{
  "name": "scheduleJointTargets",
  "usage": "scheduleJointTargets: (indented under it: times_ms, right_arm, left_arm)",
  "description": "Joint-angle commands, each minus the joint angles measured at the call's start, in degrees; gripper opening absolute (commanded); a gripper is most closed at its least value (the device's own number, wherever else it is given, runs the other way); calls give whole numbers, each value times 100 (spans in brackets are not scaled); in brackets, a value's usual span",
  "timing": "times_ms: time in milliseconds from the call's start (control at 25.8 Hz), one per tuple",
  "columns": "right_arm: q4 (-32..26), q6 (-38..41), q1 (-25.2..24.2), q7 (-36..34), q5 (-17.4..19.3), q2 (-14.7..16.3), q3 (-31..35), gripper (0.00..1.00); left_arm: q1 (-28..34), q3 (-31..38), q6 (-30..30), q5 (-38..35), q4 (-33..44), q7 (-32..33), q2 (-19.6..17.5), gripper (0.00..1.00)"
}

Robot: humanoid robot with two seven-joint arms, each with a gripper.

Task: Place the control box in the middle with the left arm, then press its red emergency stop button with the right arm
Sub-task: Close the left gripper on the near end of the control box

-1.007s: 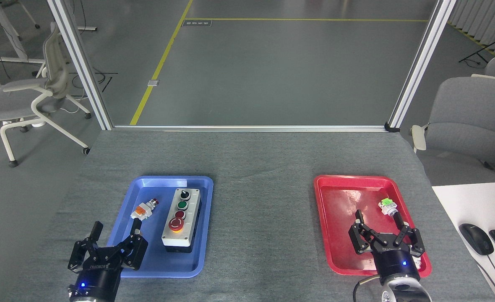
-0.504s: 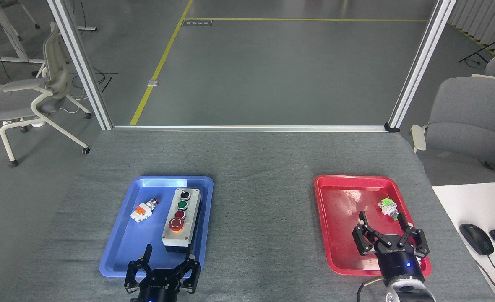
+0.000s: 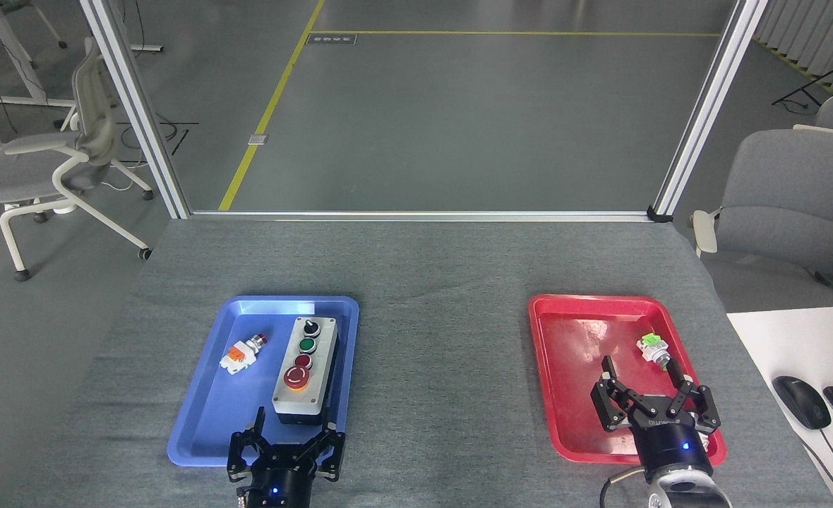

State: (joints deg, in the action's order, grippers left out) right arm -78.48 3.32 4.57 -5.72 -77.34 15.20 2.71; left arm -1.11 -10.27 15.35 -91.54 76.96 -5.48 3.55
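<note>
Left hand [image 3: 291, 436], fingers apart, hovers at the blue tray's [image 3: 198, 413] near edge, just short of the control box [image 3: 305, 374] lying inside; right hand [image 3: 653, 395], also apart, waits over the red tray [image 3: 565, 395]; box unmoved, emergency stop button [image 3: 296, 377] unpressed

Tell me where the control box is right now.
In the head view, the control box sits in the right half of the blue tray on the table's left side, right of the loose white-orange switch, just beyond the open left claw.

Lab: floor tape [image 3: 270, 106], aluminium frame [image 3: 134, 106], office chairs [image 3: 56, 159].
</note>
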Motion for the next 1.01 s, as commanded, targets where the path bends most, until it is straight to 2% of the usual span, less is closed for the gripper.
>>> scheduleJointTargets:
  times_ms: [0,968]
  right_arm:
    - [0,2,0,1,0,-9,2,98]
    - [26,-33,0,36,-18,-132,-34,98]
  left_arm:
    - [-153,16,11,23,-163,47,5,99]
    - [-1208,174,3,664,-1754,38,23,99]
